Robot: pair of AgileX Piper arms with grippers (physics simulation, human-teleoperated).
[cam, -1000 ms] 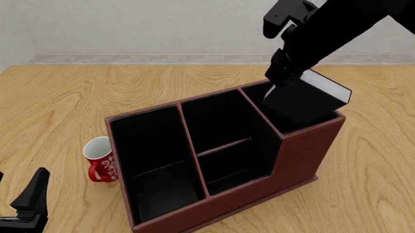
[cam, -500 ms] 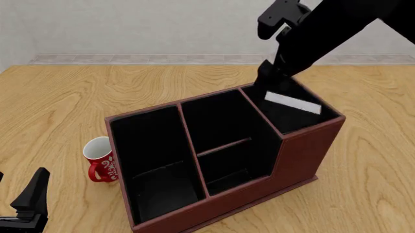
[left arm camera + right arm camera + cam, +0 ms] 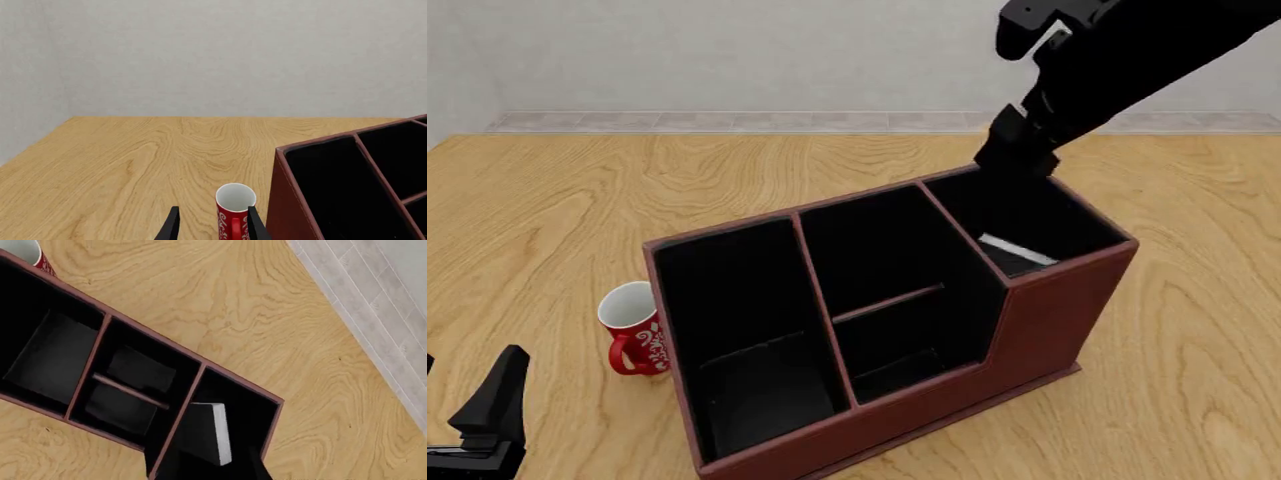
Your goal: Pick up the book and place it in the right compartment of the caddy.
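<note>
Book [image 3: 1016, 250] has dropped deeper into right compartment [image 3: 1054, 215]; right hand [image 3: 1014, 160] lifted.

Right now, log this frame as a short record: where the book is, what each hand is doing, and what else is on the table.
book: inside the right compartment of the caddy, leaning, page edges visible
right hand: above that compartment, no longer gripping the book; open or shut cannot be told
left hand: low at the near left, open, holding nothing
mug: upright on the table, left of the caddy
</note>
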